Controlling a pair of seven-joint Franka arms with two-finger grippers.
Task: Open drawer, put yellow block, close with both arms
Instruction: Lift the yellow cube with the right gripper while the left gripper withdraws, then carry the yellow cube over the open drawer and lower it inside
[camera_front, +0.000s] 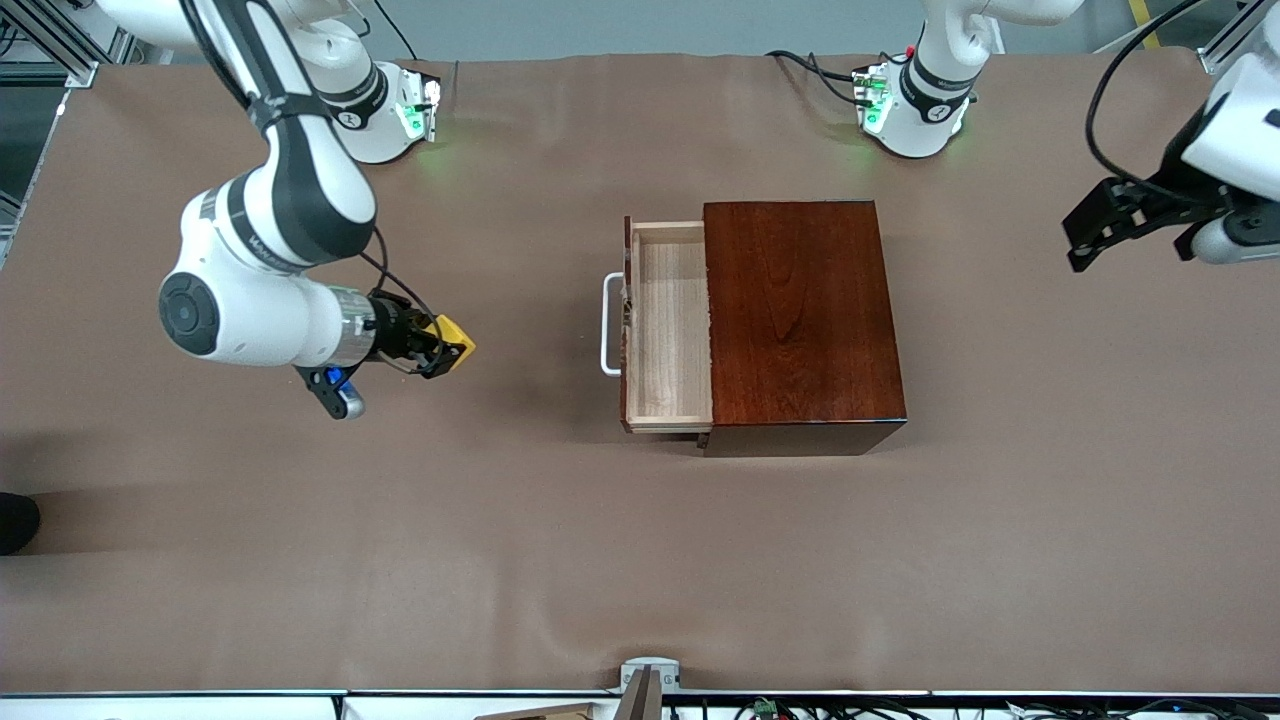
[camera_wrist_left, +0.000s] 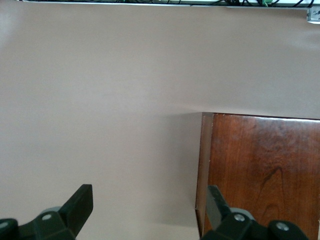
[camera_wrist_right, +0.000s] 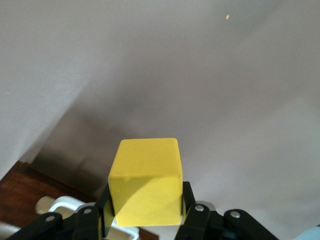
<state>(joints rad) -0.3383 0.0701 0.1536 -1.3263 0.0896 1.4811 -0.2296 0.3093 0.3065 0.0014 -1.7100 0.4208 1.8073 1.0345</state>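
The glossy reddish-brown box (camera_front: 800, 310) stands mid-table. Its drawer (camera_front: 670, 325) is pulled out toward the right arm's end, showing a bare light-wood inside and a white bar handle (camera_front: 607, 325). My right gripper (camera_front: 443, 352) hangs over the table some way off from the handle, shut on the yellow block (camera_front: 458, 338). In the right wrist view the yellow block (camera_wrist_right: 146, 180) sits squarely between the fingers (camera_wrist_right: 187, 200), with the handle (camera_wrist_right: 65, 205) below it. My left gripper (camera_front: 1085, 235) waits open over the table, off the box's closed end. The left wrist view shows its fingers (camera_wrist_left: 80, 202) wide apart beside the box (camera_wrist_left: 265, 170).
Brown cloth (camera_front: 400, 560) covers the whole table. The two arm bases (camera_front: 390, 115) (camera_front: 915, 110) stand along the edge farthest from the front camera. A small metal fitting (camera_front: 648, 678) sits at the table edge nearest that camera.
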